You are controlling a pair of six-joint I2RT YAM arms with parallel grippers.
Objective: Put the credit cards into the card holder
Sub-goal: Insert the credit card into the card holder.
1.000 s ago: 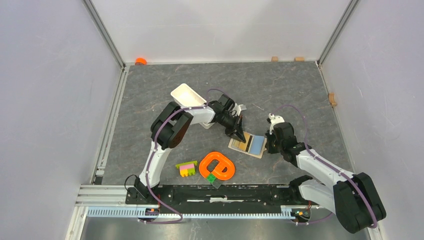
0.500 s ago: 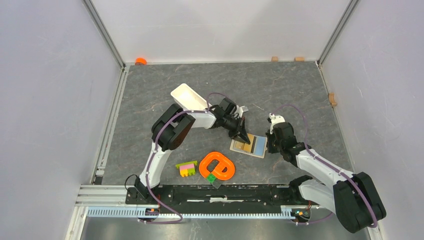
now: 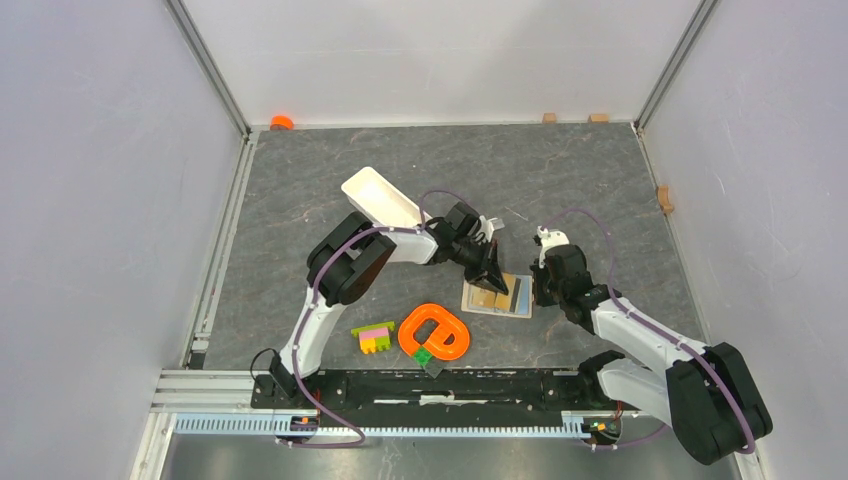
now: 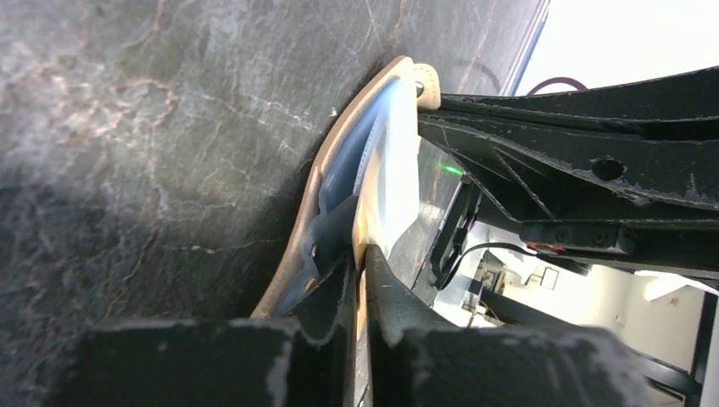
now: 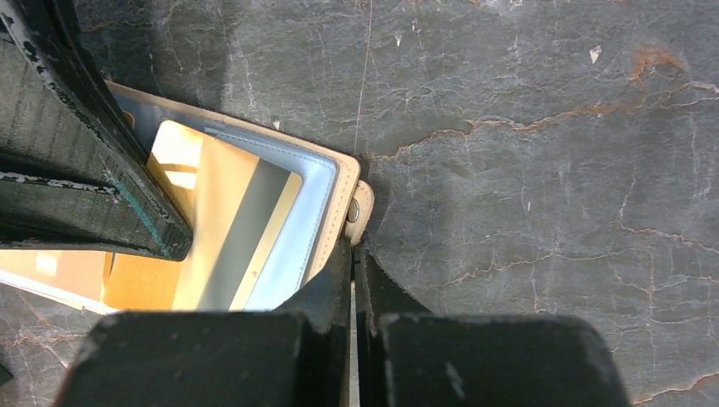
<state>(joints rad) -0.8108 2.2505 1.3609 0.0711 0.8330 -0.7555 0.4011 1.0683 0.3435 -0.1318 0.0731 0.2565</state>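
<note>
The beige card holder (image 3: 482, 300) lies open on the table, its light blue lining up (image 5: 318, 191). My left gripper (image 3: 491, 279) leans over its left half, shut on the edge of the orange-gold credit card (image 4: 392, 174), which slants into the light blue pocket (image 4: 339, 182). From the right wrist, the gold card (image 5: 225, 216) with its grey stripe lies inside the card holder (image 5: 341, 199). My right gripper (image 5: 353, 251) is shut, tips down at the holder's right edge by the clasp tab (image 5: 359, 212). No separate light blue card can be told from the lining.
A long white tray (image 3: 380, 197) lies behind the left arm. An orange ring toy (image 3: 436, 333), pink-yellow-green bricks (image 3: 373, 337) and a small green brick (image 3: 425, 355) sit near the front. Small wooden blocks (image 3: 664, 197) line the back and right walls.
My left gripper moved right and toward the front with the card, onto the card holder. The holder turned slightly squarer, and less of its blue inside shows. The right gripper stayed put.
</note>
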